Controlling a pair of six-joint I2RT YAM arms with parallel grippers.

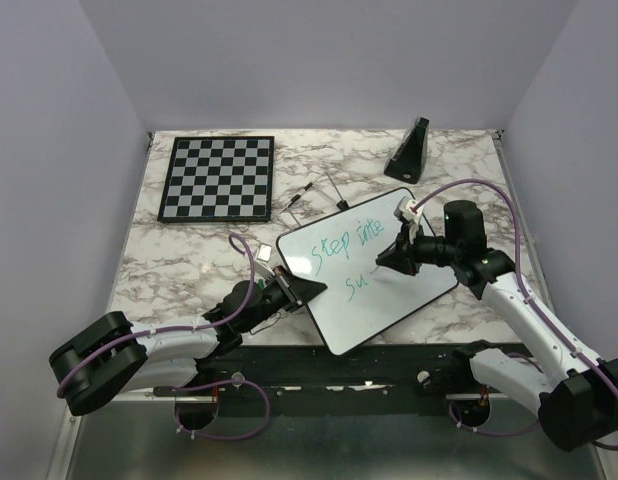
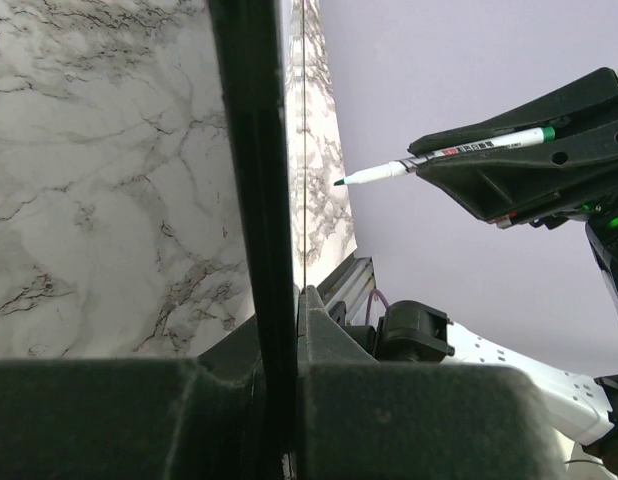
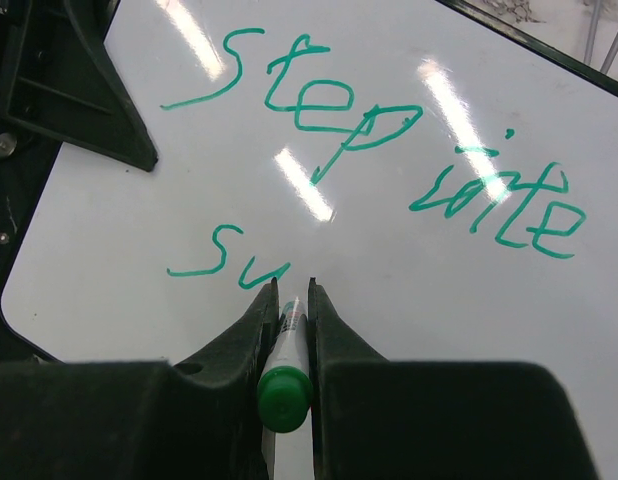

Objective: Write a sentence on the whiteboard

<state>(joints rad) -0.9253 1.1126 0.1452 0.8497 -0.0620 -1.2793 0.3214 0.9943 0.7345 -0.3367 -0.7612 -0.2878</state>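
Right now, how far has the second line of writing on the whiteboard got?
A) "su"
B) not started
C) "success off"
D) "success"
A: under "Step into", the teal sentence on the whiteboard continues only as "su", where the right gripper holds the green marker.

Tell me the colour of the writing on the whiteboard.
Teal green; the writing shows best in the right wrist view.
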